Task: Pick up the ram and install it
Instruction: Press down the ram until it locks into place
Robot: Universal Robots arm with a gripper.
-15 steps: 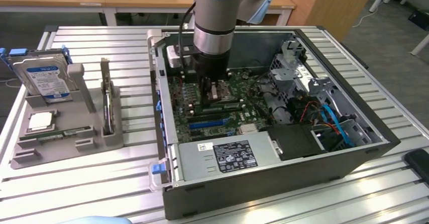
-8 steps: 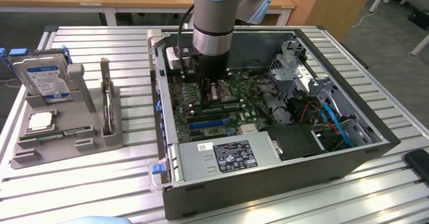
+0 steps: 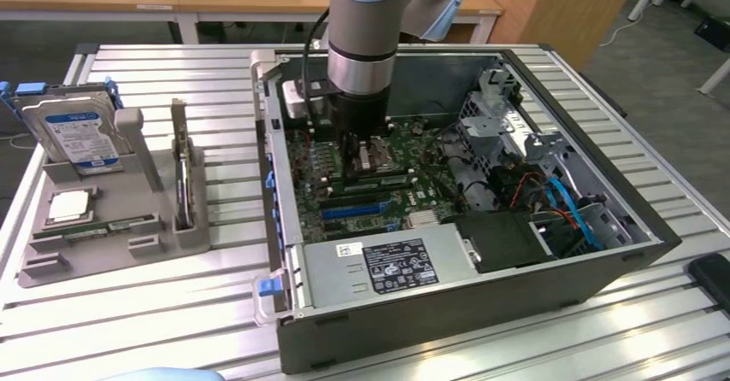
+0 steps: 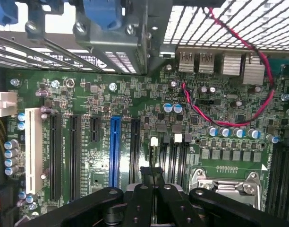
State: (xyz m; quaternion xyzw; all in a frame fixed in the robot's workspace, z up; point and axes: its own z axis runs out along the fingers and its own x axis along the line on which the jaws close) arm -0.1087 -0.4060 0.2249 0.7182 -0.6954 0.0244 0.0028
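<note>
Open from above: case (image 3: 479, 253), side panel off, board (image 3: 377, 184) exposed. Crowded toward the exterior view's right by drive cage (image 3: 508, 116) and cables (image 3: 559, 206); blocked near the front by power supply (image 3: 388, 266). Arm (image 3: 362, 48) standing over the board's middle, pincer (image 4: 153, 176) shut low between socket (image 4: 225, 182) and blue slot (image 4: 114, 151). Red wire (image 4: 229, 113) looping just beside the ports (image 4: 220, 61). Free desk (image 3: 217, 82) at the exterior view's left, broken by holder (image 3: 114, 219) with hard drive (image 3: 82, 133), ram (image 3: 111, 227) and upright card (image 3: 180, 172).
</note>
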